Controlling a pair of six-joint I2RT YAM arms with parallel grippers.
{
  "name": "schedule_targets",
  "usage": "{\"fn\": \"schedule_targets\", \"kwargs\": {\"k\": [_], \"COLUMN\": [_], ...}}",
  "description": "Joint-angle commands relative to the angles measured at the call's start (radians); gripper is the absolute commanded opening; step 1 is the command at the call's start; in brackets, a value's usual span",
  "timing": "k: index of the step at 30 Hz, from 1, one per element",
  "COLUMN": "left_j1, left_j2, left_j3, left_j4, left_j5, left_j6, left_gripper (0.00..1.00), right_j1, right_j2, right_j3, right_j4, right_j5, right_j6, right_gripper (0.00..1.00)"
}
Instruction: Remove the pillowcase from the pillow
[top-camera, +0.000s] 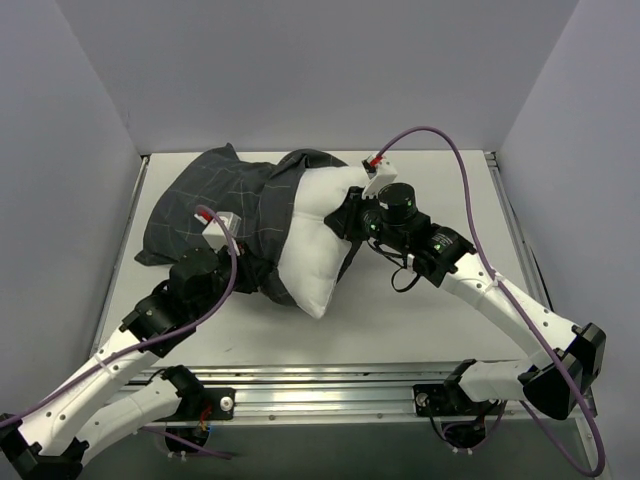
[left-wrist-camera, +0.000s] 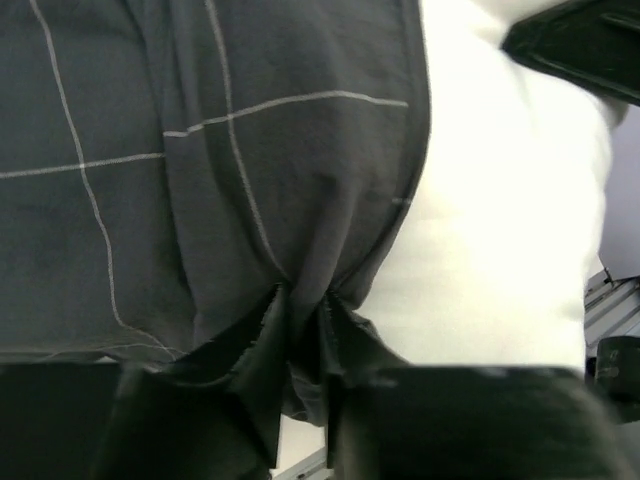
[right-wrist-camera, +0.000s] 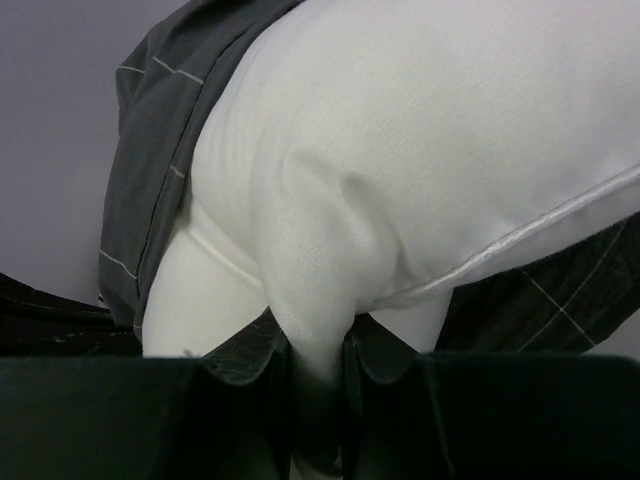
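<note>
The dark charcoal checked pillowcase (top-camera: 225, 205) covers the left part of the white pillow (top-camera: 318, 240), whose right end sticks out bare on the table. My left gripper (top-camera: 240, 258) is shut on a pinched fold of the pillowcase (left-wrist-camera: 300, 200) near its open edge, with the white pillow (left-wrist-camera: 500, 220) just to the right. My right gripper (top-camera: 350, 215) is shut on a pinch of the pillow's white cloth (right-wrist-camera: 400, 160) at its exposed end; the pillowcase (right-wrist-camera: 150, 180) shows behind it to the left.
The white table (top-camera: 430, 310) lies between grey walls on three sides. A metal rail (top-camera: 330, 385) runs along the near edge by the arm bases. A purple cable (top-camera: 470, 190) loops over the right arm.
</note>
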Motion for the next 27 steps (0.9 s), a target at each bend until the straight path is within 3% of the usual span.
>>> {"fn": "schedule_targets", "kwargs": {"k": [1, 5, 9, 11, 14, 19, 22, 27], "left_j1": [-0.005, -0.004, 0.012, 0.016, 0.031, 0.135, 0.174, 0.174], "left_j2": [0.025, 0.059, 0.105, 0.136, 0.176, 0.263, 0.303, 0.346], "left_j3": [-0.045, -0.079, -0.084, -0.092, -0.119, -0.179, -0.190, -0.217], "left_j4": [-0.021, -0.085, -0.249, -0.298, -0.245, -0.092, 0.061, 0.403], "left_j5": [-0.049, -0.228, -0.570, -0.644, -0.712, -0.735, -0.659, -0.383], "left_j6": [0.001, -0.046, -0.258, -0.363, -0.428, -0.487, -0.455, -0.283], "left_gripper": [0.16, 0.09, 0.06, 0.06, 0.09, 0.11, 0.13, 0.14], "right_j1": [0.004, -0.009, -0.047, -0.087, -0.136, -0.184, -0.197, -0.205], "right_j2": [-0.016, -0.031, -0.071, -0.099, -0.127, -0.179, -0.205, -0.212], "right_j3": [0.062, 0.091, 0.108, 0.111, 0.116, 0.098, 0.067, -0.075], "right_j4": [0.113, 0.081, 0.033, 0.008, 0.001, -0.034, -0.065, -0.133], "right_j5": [0.012, -0.001, -0.027, -0.085, -0.144, -0.216, -0.203, -0.094], "right_j6": [-0.002, -0.002, 0.004, 0.014, 0.037, 0.041, 0.013, -0.021], "right_gripper": [0.00, 0.00, 0.00, 0.00, 0.00, 0.00, 0.00, 0.00]}}
